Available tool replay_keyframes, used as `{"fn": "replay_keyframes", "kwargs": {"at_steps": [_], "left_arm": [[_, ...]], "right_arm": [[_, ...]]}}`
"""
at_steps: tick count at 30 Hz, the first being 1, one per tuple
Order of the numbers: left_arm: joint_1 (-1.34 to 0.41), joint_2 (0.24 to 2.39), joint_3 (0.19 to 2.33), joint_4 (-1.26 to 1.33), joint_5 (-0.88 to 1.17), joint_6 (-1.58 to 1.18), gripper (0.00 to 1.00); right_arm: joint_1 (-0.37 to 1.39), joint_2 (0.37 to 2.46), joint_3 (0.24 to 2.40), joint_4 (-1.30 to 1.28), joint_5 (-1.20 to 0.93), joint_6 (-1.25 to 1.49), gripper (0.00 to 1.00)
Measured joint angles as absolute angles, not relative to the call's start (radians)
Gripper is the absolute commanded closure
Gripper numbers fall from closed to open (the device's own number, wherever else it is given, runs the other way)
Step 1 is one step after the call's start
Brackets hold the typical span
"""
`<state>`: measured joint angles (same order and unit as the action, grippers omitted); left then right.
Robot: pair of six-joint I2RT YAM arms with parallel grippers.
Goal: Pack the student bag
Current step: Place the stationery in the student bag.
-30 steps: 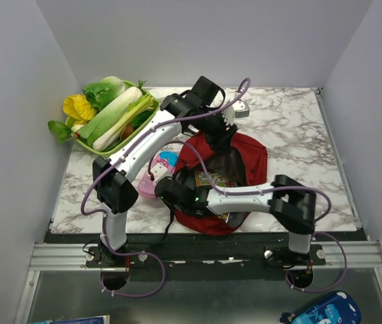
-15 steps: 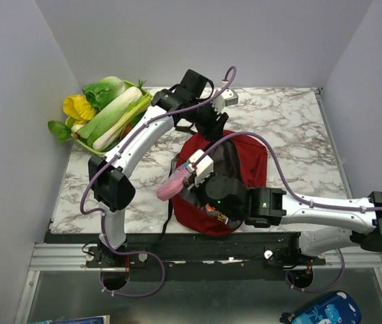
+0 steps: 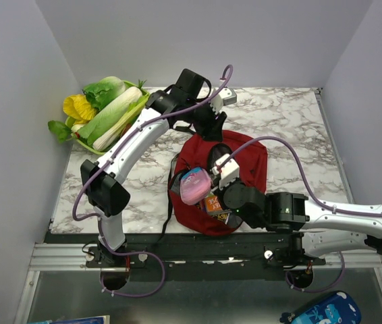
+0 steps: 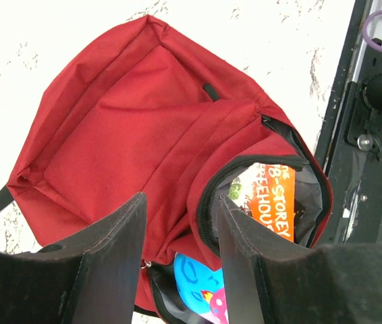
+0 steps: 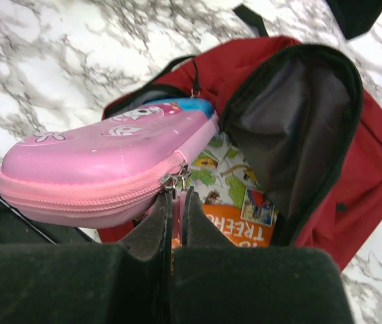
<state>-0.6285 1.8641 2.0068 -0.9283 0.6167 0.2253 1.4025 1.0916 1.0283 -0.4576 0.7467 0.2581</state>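
Observation:
The student bag [image 3: 248, 158] lies on the marble table with its mouth gaping, and an orange book [image 5: 245, 233] lies inside it. My right gripper [image 5: 176, 199] is shut on the zip pull of a pink pencil case [image 5: 103, 169]. The case [image 3: 194, 185] hangs over the near left part of the bag's mouth. My left gripper [image 4: 181, 202] is open above the bag's [image 4: 110, 135] far rim, with red fabric and the zipper edge showing between its fingers. In the top view this gripper [image 3: 212, 128] is at the bag's far edge. The case's blue end [image 4: 198, 283] pokes into the mouth.
A green basket [image 3: 152, 104] of leafy vegetables stands at the back left of the table. A small grey box [image 3: 229, 98] is fixed to the left wrist. Bare marble [image 3: 299, 128] lies to the right of the bag. The table's black near edge [image 4: 373, 202] is close to the bag.
My right arm has swung in from the bag's left, lifting the pink pencil case off the table and over the bag's mouth. The left gripper has stayed at the far rim.

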Motion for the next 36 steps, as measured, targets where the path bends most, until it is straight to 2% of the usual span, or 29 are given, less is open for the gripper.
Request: {"fn": "replay_keyframes", "kwargs": {"at_steps": [8, 19, 20, 24, 26, 29, 36], "left_arm": [[-0.657, 1.8, 2.01, -0.926, 0.643, 0.208, 0.5], [-0.709, 1.703, 1.99, -0.916, 0.714, 0.194, 0.51], [-0.709, 1.692, 1.969, -0.907, 0.717, 0.194, 0.48], [-0.709, 1.661, 1.856, -0.907, 0.718, 0.223, 0.19], [-0.707, 1.655, 1.795, -0.923, 0.718, 0.263, 0.14], [-0.707, 1.636, 1.707, -0.948, 0.717, 0.347, 0.01], [-0.707, 1.534, 1.571, -0.942, 0.672, 0.434, 0.01]], "right_arm": [[1.413, 1.066, 0.939, -0.517, 0.768, 0.367, 0.99], [1.419, 1.165, 0.889, -0.568, 0.781, 0.522, 0.99], [1.419, 1.153, 0.886, -0.579, 0.784, 0.537, 0.99], [1.419, 1.087, 0.868, -0.62, 0.793, 0.59, 0.99], [1.419, 1.056, 0.854, -0.637, 0.794, 0.614, 0.99], [1.419, 1.041, 0.837, -0.648, 0.796, 0.645, 0.99], [1.422, 1.053, 0.818, -0.648, 0.796, 0.677, 0.99]]}}
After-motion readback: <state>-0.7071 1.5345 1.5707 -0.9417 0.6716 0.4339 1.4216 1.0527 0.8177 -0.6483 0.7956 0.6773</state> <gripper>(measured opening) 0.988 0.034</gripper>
